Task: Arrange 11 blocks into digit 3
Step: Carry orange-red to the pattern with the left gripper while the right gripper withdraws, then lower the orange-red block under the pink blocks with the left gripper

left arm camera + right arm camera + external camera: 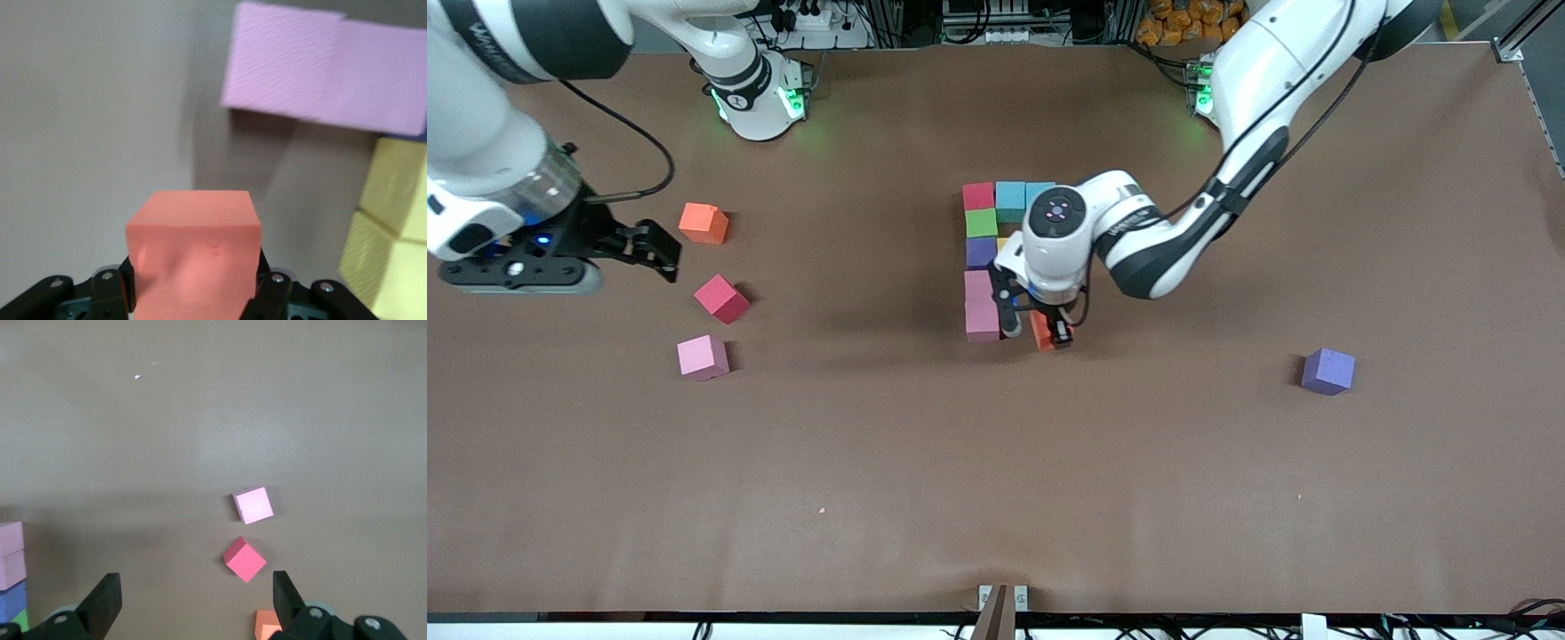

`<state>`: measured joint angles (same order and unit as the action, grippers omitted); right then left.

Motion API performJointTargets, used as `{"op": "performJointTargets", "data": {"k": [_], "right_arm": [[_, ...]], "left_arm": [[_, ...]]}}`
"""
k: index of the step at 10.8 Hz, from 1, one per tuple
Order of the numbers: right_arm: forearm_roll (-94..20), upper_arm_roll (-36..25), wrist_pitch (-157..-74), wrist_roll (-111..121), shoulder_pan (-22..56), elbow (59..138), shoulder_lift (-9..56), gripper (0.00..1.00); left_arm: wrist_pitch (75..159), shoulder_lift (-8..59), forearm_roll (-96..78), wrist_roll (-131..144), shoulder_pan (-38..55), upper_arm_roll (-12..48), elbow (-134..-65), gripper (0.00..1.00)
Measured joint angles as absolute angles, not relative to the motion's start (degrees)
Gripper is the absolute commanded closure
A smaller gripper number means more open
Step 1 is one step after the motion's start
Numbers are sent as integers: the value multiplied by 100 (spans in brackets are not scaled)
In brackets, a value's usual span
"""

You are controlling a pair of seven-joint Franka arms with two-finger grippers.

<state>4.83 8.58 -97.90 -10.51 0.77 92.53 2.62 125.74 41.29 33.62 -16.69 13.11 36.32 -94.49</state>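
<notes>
One orange block (pixel 1041 331) sits pinched in the left end effector (pixel 1039 331) at frame center, beside the pink blocks (pixel 982 307); the right end effector (pixel 660 252), spread, moves at upper left.

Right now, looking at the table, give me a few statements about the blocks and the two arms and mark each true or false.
1. The left gripper grips an orange block. True.
2. The right gripper holds a pink block. False: its jaws are open and empty.
3. A purple block lies alone toward the left arm's end of the table. True.
4. The green block sits apart from the figure. False: it sits in the column, touching the red block.
</notes>
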Motion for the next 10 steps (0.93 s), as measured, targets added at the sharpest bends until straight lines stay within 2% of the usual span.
{"op": "performJointTargets", "data": {"k": [5, 10], "right_arm": [[133, -117, -9342, -635, 60, 8996, 184, 0], [97, -333, -9164, -307, 78, 8759, 172, 0]], "left_arm": [[12597, 4262, 3412, -1707, 1689, 3620, -9428, 62], [12904, 4411, 3600, -1979, 1717, 3504, -9419, 62]]}}
